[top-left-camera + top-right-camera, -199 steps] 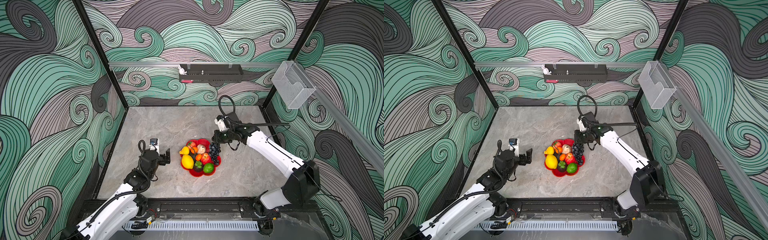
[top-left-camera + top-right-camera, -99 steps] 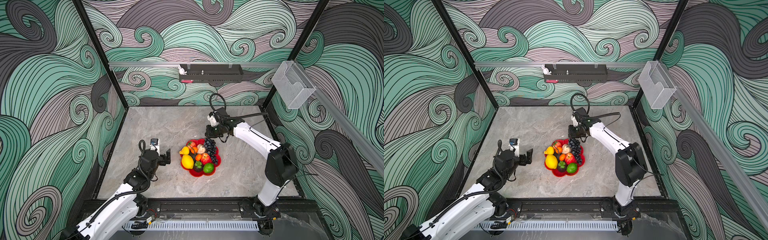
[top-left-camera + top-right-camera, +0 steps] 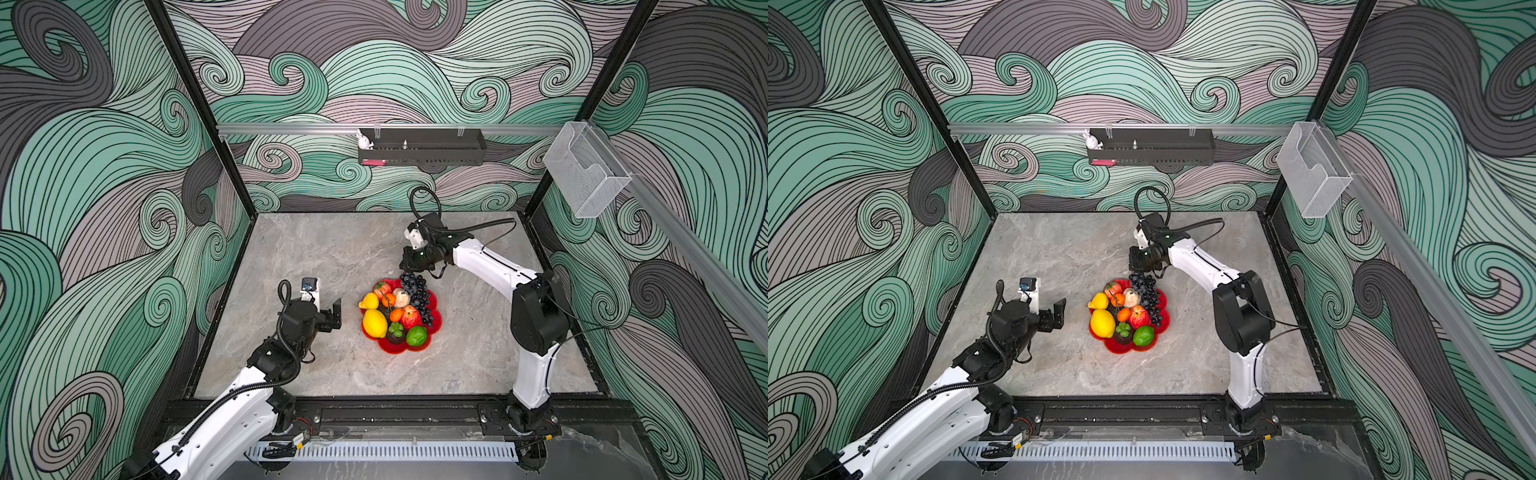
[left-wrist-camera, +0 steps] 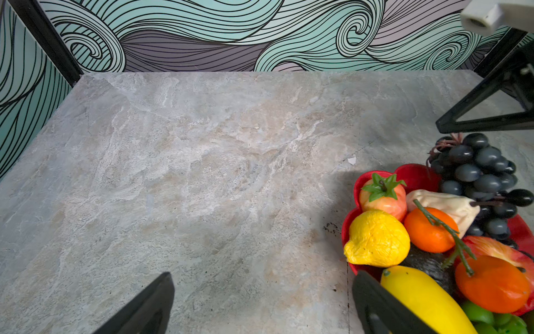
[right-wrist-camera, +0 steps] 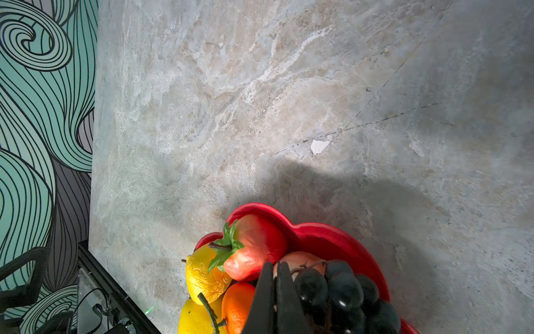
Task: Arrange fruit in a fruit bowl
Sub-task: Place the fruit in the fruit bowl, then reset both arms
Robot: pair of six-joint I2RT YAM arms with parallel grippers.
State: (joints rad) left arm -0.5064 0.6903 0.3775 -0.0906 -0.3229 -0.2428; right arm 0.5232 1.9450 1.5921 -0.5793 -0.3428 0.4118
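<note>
Red fruit bowl (image 3: pixel 390 349) is holding all the fruit (image 3: pixel 375 322); the job is looking nearly done. Right gripper (image 5: pixel 274 277) is hovering pressed together by the grape bunch (image 3: pixel 417 293), left gripper (image 4: pixel 260 306) sitting spread.

grey marble tabletop (image 3: pixel 332 249) w/ red fruit bowl (image 3: pixel 435 300) sitting near centre.

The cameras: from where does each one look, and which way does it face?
Top views: high at the front, looking down toward the back wall; left arm, right arm and fruit bowl show in both.
Left wrist: low beside the bowl, facing the back wall; the left gripper shows, jaws open.
Right wrist: above the bowl's far rim, looking steeply down; the right gripper shows, jaws shut, by the grapes.
Shared: both wrist views show the grapes and the bowl.
</note>
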